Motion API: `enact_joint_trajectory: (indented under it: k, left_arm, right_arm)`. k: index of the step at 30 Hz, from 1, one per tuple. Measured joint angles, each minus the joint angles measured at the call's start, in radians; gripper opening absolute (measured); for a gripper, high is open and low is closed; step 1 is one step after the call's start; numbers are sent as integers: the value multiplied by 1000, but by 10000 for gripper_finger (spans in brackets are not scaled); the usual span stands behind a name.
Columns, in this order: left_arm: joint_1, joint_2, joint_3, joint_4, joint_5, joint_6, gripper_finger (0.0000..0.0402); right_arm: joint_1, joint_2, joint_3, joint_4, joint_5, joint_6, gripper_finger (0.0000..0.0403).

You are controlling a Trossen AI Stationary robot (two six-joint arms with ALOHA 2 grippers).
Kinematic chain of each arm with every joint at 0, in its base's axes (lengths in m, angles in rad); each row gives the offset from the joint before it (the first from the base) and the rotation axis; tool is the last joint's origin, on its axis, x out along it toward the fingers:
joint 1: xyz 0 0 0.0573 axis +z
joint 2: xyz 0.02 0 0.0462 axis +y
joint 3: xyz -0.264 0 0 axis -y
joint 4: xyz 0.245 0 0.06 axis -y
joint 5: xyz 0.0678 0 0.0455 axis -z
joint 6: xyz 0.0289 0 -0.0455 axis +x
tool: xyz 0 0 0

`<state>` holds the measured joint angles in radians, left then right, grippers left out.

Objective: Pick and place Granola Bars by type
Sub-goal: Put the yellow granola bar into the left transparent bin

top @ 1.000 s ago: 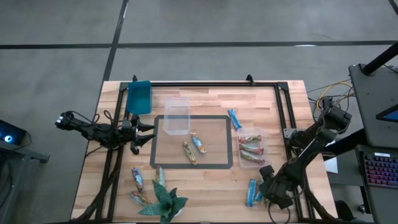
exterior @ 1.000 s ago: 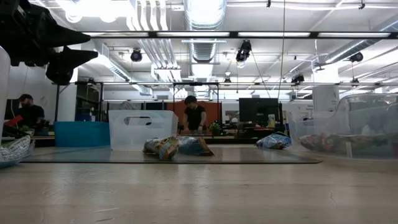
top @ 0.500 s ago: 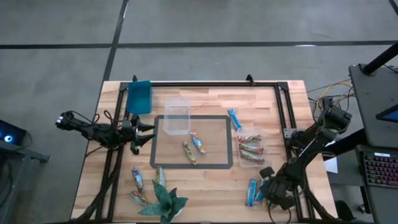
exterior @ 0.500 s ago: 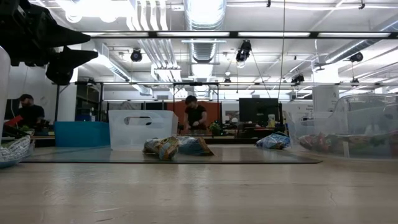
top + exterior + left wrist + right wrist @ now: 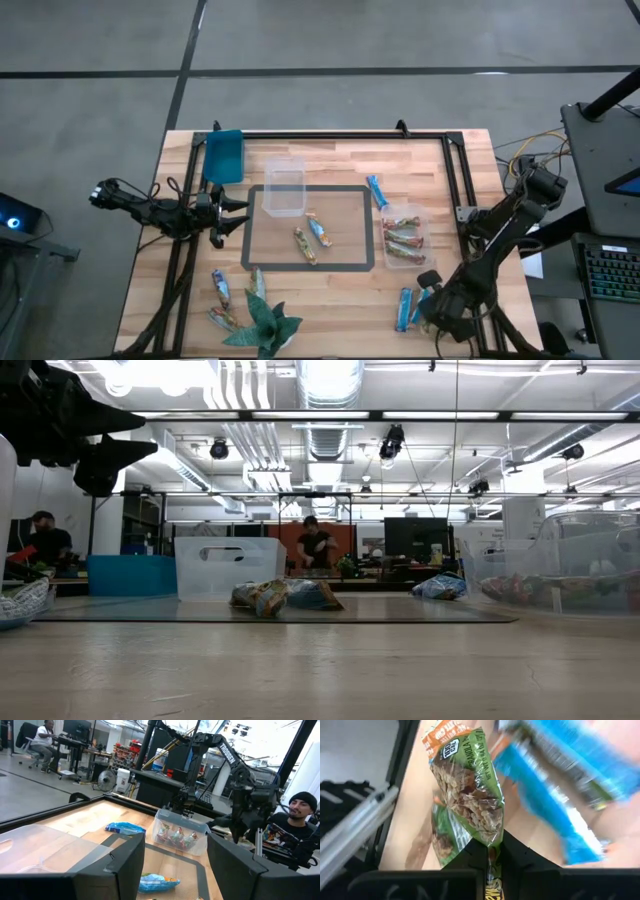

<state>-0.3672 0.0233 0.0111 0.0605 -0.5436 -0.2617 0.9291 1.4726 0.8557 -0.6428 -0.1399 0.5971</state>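
Over the table's near right corner my right gripper [image 5: 428, 305] [image 5: 492, 857] points steeply down, shut on a green and brown granola bar [image 5: 470, 785]. Two blue bars [image 5: 555, 785] lie on the wood just below it, one showing as a blue bar [image 5: 404, 308] in the high view. More bars fill the small clear tub [image 5: 404, 238]. Two bars [image 5: 311, 238] lie on the mat, a blue one [image 5: 376, 190] lies beside it, and several [image 5: 220, 288] lie near left. My left gripper [image 5: 240, 215] [image 5: 175, 870] waits open and level at the table's left. My right gripper pinches the bar's crimped wrapper end [image 5: 492, 842] between its two fingers [image 5: 476, 856], coming from above and pointing steeply down. The bar runs on straight ahead of the fingers, hanging below them. Whether its orange lower end [image 5: 447, 737] touches the wood I cannot tell.
An empty clear tub [image 5: 284, 187] stands at the mat's far edge and a blue tray [image 5: 224, 155] at the far left. A green paper plant [image 5: 262, 325] stands at the near left. A black frame [image 5: 452, 180] borders the table. People sit in the room beyond.
My right gripper has risen a little over the near right corner.
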Motion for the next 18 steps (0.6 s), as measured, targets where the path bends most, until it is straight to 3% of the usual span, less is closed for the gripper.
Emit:
enact_joint_trajectory:
  k: [9, 18]
  left_arm:
    - [0, 0, 0, 0, 0, 0, 197]
    - [0, 0, 0, 0, 0, 0, 197]
  right_arm:
    - [-33, -40, 149, -64, 194, 59, 13]
    - [-137, -37, 291, -65, 410, 179, 13]
